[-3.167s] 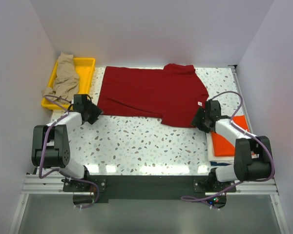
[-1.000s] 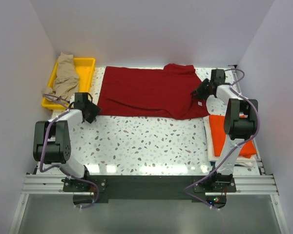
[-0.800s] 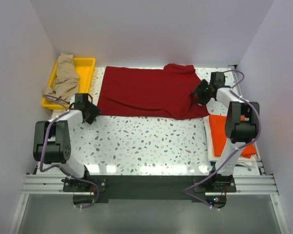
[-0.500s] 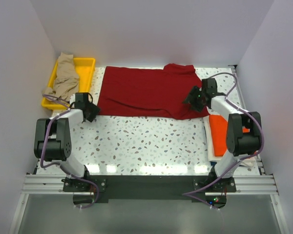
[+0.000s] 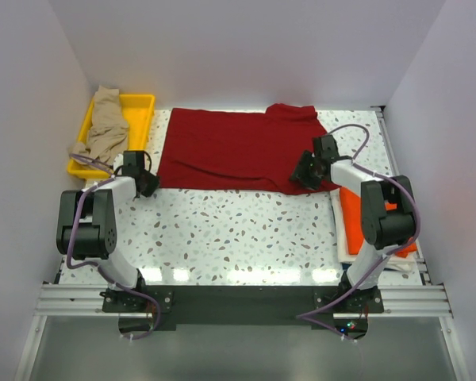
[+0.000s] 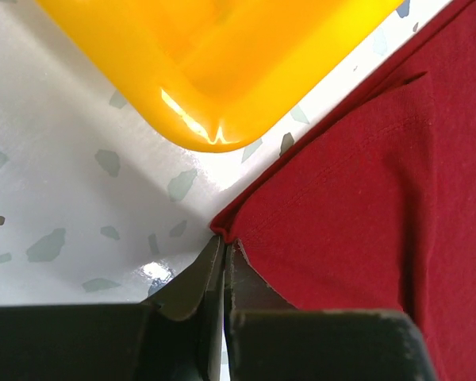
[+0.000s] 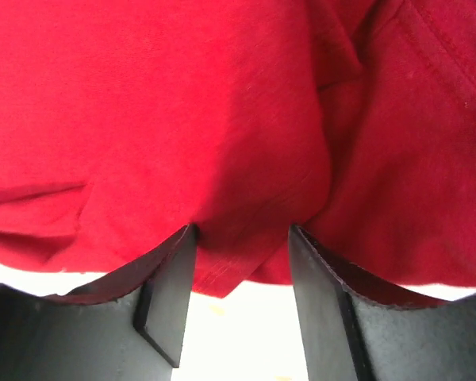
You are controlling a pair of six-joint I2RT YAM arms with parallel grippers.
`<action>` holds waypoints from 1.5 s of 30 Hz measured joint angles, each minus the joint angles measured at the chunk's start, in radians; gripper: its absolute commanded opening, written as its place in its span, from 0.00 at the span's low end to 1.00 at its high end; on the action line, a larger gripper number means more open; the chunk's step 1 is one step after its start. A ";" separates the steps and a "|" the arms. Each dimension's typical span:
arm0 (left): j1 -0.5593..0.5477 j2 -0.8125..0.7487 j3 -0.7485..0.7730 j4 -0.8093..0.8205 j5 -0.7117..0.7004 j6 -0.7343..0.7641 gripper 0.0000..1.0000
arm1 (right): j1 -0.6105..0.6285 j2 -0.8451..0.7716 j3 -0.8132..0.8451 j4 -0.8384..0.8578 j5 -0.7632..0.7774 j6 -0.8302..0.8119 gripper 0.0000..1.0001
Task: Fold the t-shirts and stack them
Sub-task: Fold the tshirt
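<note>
We have the dark red t-shirt (image 5: 238,155) spread flat across the far half of the tabletop (image 5: 238,230), the tan t-shirt (image 5: 107,127) heaped in the yellow tray (image 5: 143,103), and the orange t-shirt (image 5: 357,222) lying at the right. Our left end effector (image 6: 224,242) is pressed together on the very tip of the near-left corner. The right end effector (image 7: 242,238) stands apart, straddling a bulge of hem. We should close the right deep enough to catch the hem, then lift both corners level.
</note>
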 measured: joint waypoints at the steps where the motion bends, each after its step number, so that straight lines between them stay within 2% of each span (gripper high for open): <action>1: 0.000 0.000 0.000 0.000 0.000 0.000 0.01 | 0.000 0.014 0.003 0.000 0.002 0.002 0.36; 4: 0.000 0.000 0.000 -0.001 0.000 0.003 0.00 | 0.001 0.053 0.026 -0.013 0.009 0.001 0.16; 6: 0.000 0.000 0.000 -0.001 0.000 0.005 0.00 | 0.001 0.072 0.061 -0.023 0.014 0.006 0.12; 10: 0.000 0.000 0.000 -0.001 0.000 0.006 0.00 | 0.002 0.101 0.165 -0.042 0.022 0.006 0.09; 16: 0.000 0.000 0.006 -0.005 0.000 0.007 0.00 | 0.002 0.182 0.344 -0.066 0.020 0.006 0.11; 18: 0.000 0.000 0.007 -0.005 0.001 0.007 0.00 | 0.002 0.224 0.393 -0.074 0.016 0.010 0.15; 21: 0.000 0.000 0.007 -0.006 0.001 0.007 0.00 | 0.002 0.279 0.447 -0.089 0.005 0.014 0.32; 22: 0.000 0.000 0.007 -0.006 0.001 0.007 0.00 | 0.002 0.298 0.463 -0.090 -0.003 0.016 0.42; 34: 0.000 0.000 0.011 -0.011 0.002 0.007 0.00 | 0.002 0.348 0.552 -0.042 -0.066 -0.005 0.82; 41: 0.000 0.000 0.011 -0.017 0.002 0.008 0.00 | 0.002 0.326 0.544 -0.047 -0.057 -0.037 0.82; 45: 0.003 0.000 0.011 -0.020 0.003 0.011 0.00 | 0.000 0.219 0.417 -0.070 0.002 -0.043 0.80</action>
